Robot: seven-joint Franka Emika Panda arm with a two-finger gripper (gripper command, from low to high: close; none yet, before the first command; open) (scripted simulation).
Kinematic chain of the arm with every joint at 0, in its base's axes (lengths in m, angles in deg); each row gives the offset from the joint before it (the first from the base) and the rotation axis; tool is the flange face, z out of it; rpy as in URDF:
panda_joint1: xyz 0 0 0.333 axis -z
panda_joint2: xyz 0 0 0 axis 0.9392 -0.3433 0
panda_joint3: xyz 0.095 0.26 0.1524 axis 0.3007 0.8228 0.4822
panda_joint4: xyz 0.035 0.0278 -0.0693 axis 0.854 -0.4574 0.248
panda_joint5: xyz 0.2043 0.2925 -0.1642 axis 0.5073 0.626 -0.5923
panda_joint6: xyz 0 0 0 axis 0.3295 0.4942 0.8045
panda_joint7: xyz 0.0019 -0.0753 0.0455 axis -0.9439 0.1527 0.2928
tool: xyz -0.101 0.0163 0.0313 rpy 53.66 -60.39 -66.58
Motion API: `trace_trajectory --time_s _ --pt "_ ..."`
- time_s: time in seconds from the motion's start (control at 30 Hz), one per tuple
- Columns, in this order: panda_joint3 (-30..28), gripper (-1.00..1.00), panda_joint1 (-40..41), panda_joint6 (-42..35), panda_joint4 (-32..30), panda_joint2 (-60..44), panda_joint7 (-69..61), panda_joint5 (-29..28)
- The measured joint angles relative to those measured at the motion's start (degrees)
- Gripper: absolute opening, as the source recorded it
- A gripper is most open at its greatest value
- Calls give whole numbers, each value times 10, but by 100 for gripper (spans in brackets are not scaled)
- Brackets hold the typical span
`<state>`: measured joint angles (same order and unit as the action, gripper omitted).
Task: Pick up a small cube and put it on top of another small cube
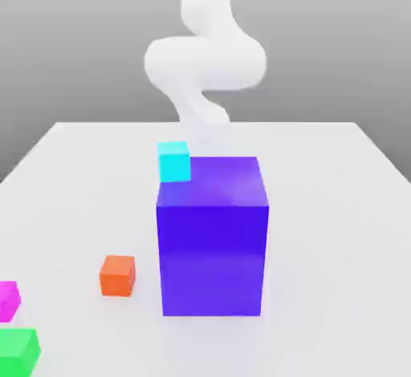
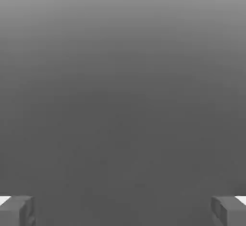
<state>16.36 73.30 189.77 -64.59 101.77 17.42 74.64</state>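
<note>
Four blocks are sitting on the white table [image 1: 337, 207]: one big blue block [image 1: 212, 235] near the middle, plus three small cubes. Cyan cube [image 1: 173, 161] is sitting on top of the blue block, at its far-left corner. Orange cube [image 1: 118, 276] is lying on the table near-left of the blue block, close but apart. Magenta cube [image 1: 7, 300] and green cube [image 1: 18, 350] are sitting at the near-left edge, green nearer than magenta, both cut off by the frame. White arm [image 1: 205, 62] is curving up behind the blue block at the far side. Gripper [image 2: 123, 209] is facing plain grey background in the hand view, fingers [image 2: 17, 210] spread wide at opposite edges, holding nothing
</note>
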Motion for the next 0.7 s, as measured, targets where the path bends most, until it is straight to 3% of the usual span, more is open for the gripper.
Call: trace_trajectory --time_s 0.43,0.7 --pt "-39 0 148 95 -18 -273 219 -26" --pt "-83 0 230 153 -30 -440 321 2"
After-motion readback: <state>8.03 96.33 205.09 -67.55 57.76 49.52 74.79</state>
